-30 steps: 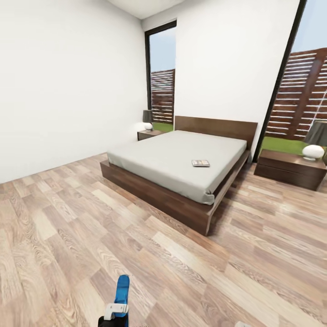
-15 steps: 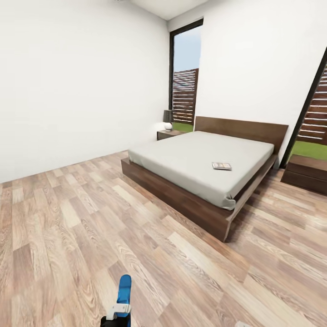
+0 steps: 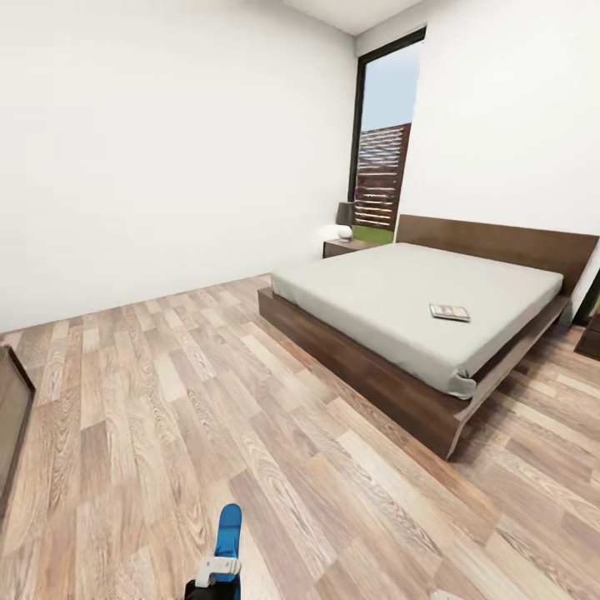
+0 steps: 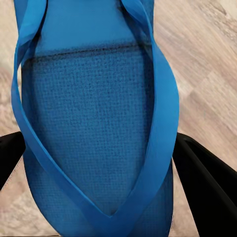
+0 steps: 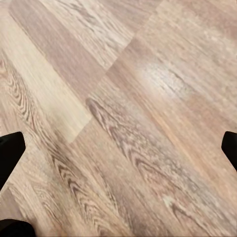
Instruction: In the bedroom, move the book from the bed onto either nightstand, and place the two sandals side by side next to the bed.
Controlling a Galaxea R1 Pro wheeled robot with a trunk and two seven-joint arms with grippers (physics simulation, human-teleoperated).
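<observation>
One blue sandal point(image 4: 94, 123) is pinched between the two black fingers point(image 4: 207, 182) of the left gripper point(image 4: 98, 168), and in the head view it stands up at the lower edge of the picture above the wooden floor point(image 3: 167, 417). The right gripper point(image 5: 118, 153) is spread wide with nothing between its fingers, over the bare floor planks. The book point(image 3: 449, 312) lies flat on the grey mattress of the bed point(image 3: 400, 292), toward the side far from the white wall, and a nightstand point(image 3: 343, 247) with a small lamp point(image 3: 345, 218) stands by the headboard, next to the tall glass door point(image 3: 383, 150).
</observation>
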